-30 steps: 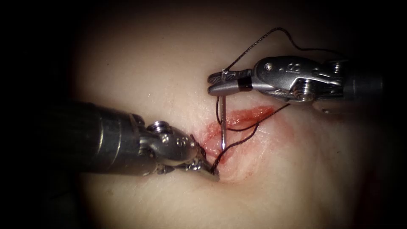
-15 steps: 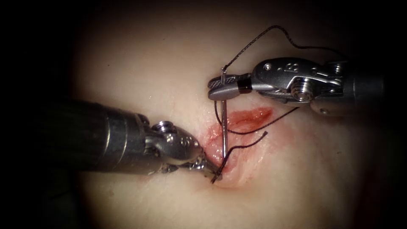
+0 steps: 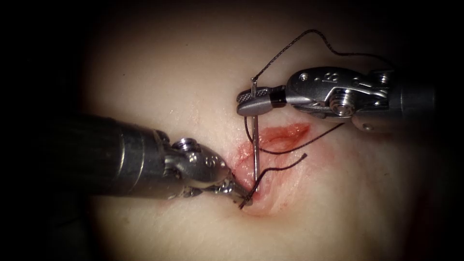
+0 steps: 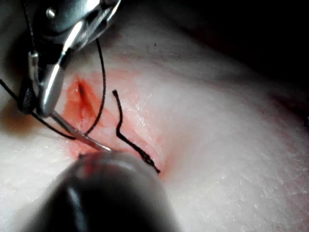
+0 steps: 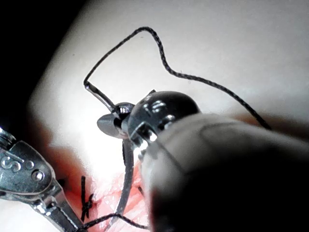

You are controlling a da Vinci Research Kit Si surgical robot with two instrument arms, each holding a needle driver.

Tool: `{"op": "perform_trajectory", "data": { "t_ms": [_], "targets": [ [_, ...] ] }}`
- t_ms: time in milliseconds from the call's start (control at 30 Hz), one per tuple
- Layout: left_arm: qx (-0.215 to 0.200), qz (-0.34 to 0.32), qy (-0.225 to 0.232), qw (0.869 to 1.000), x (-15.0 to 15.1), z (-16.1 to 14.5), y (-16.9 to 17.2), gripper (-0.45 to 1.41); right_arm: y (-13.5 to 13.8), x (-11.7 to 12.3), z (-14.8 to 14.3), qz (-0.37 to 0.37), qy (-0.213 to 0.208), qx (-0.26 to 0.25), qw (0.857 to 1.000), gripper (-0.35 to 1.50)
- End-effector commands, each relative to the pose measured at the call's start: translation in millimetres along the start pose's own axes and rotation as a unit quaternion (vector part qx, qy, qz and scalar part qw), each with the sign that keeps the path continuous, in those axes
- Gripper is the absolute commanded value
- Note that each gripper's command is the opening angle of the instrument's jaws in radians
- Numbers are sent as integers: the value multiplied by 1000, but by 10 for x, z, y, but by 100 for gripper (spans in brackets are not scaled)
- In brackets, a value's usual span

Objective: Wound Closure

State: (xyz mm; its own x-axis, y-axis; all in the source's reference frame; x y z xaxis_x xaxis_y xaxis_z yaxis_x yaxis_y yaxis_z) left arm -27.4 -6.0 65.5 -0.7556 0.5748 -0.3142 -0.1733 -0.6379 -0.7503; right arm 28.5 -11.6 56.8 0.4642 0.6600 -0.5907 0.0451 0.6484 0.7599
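The tissue (image 3: 159, 72) lay pale under both tools, with the cut (image 3: 270, 145) running slantwise through its middle and red fluid (image 3: 285, 131) smeared along the cut's far right end. The left gripper (image 3: 239, 195) came in from the left and pressed its tip against the near left end of the cut. The right gripper (image 3: 253, 101) came in from the right and hung just beyond the cut's far side.

The needle (image 3: 254, 145) was the thing both grippers bore on. Its long axis ran near to far between them, almost straight in the endoscope view and plainly curved in the right wrist view (image 5: 126, 183). The right gripper was clenched across it close to the thread end, with a short stub showing past the jaws. The needle's point reached down to the tissue at the cut, just beside the left gripper's tip. Whether it had entered the tissue could not be told. The left gripper was the nearer to the point.

The thread lay across the left gripper's tip at the tissue, where a short free end curled away to the right. From the needle's stub the thread looped far and right over the right tool.
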Motion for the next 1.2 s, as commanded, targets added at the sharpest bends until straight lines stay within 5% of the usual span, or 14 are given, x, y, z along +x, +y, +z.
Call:
{"op": "perform_trajectory", "data": {
  "t_ms": [33, 733, 1200],
  "targets": [
    [0, 0, 0, 1000, 1, 7, -2, -35, 3, 2, 9, 7, 1, 1, 1000, -35],
    [-1, 0, 1, 1000, 0, 8, 0, -37, -6, -22, 23, 114, -1, 26, 993, -35],
    [-2, 0, 1, 1000, 1, 7, 0, -37, -5, -30, 27, 86, -16, 19, 996, -35]
  ]
}}
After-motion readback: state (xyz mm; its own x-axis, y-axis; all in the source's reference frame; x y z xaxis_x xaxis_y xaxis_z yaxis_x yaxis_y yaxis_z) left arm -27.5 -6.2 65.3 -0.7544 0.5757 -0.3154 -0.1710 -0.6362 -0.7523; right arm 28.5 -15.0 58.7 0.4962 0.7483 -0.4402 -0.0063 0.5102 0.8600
